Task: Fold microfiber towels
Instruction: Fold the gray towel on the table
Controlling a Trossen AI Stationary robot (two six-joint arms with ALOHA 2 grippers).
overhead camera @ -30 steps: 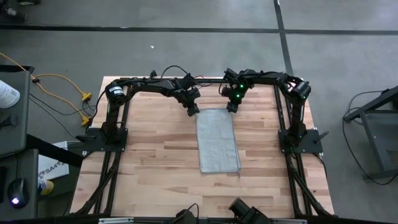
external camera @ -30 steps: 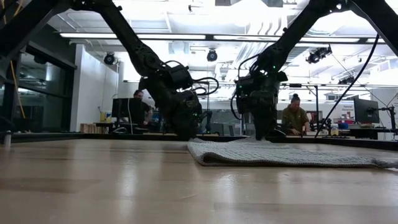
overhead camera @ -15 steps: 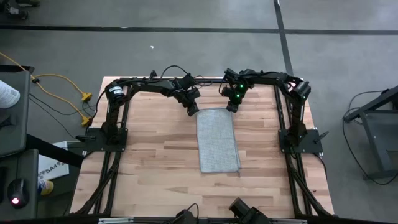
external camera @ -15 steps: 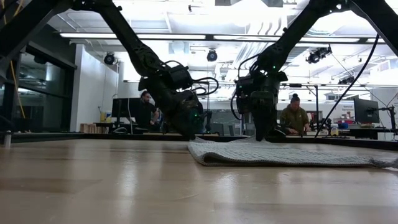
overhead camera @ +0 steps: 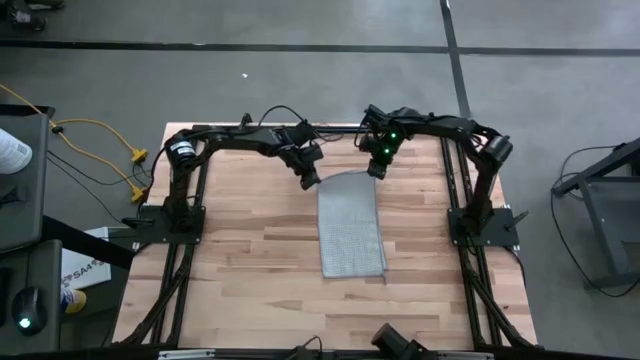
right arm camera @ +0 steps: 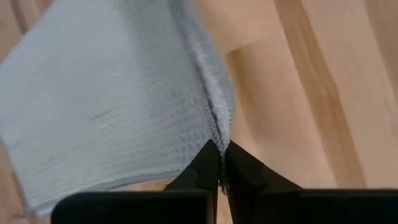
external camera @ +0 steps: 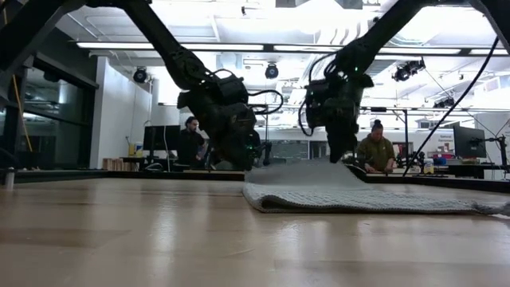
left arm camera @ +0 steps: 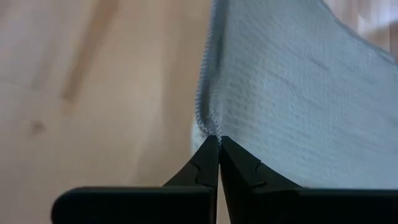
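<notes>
I see my left tool (overhead camera: 313,181) and right tool (overhead camera: 376,170) each clenched on the towel's (overhead camera: 351,228) top corners, seemingly lifted off the desk (overhead camera: 250,260).

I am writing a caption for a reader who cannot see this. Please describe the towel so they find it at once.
On the wooden table, look at the middle. The towel is a grey-blue rectangle, its far corners pinched and lifted by the left gripper and right gripper.

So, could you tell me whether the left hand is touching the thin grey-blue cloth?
Touching. The left wrist view shows the left hand shut on the edge of the thin grey-blue cloth.
</notes>
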